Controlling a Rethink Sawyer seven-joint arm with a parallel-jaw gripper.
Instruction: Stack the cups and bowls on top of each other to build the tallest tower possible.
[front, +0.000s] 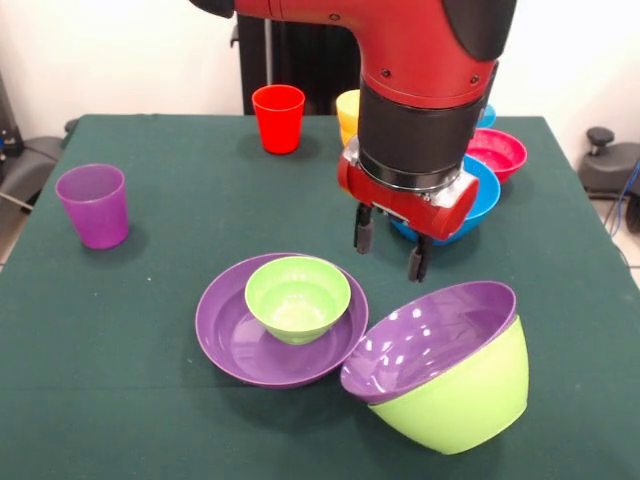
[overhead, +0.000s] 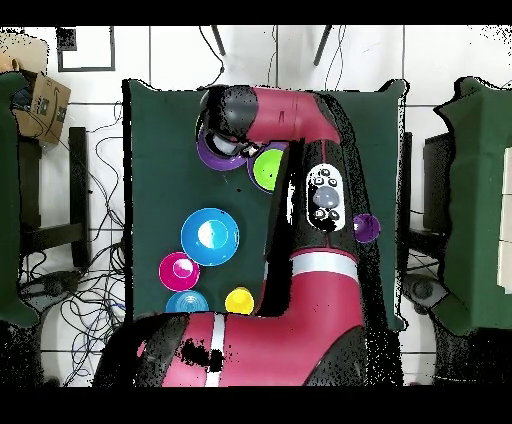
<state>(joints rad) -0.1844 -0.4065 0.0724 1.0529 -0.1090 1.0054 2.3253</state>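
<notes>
Centrally, red and black arm (front: 425, 95) reaching down over green table (front: 150, 400), gripper (front: 391, 247) hanging in the air with two dark fingers (front: 364, 232) spread apart, holding nothing. Just below and left of gripper: wide purple bowl (front: 235, 345) sitting flat, small green bowl (front: 298, 297) resting upright inside it. Just below and right of gripper: second purple bowl (front: 425, 335) nested inside lime bowl (front: 470, 395), the pair tipped over toward the first purple bowl, rims close together or touching, cannot tell which. Behind gripper, partly hidden by it: blue bowl (front: 480, 200). Beyond that, near the far right corner, pink bowl (front: 500, 150), with a sliver of light blue bowl (front: 487, 115) past it. Far behind gripper to the left: red cup (front: 278, 118) upright; yellow cup (front: 347, 115) next to it, mostly hidden by arm. Well left of gripper, near the table edge: purple cup (front: 93, 205) upright, alone. Seen from overhead, arm (overhead: 300, 290) covering much of table (overhead: 150, 150), gripper itself hidden beneath it.
</notes>
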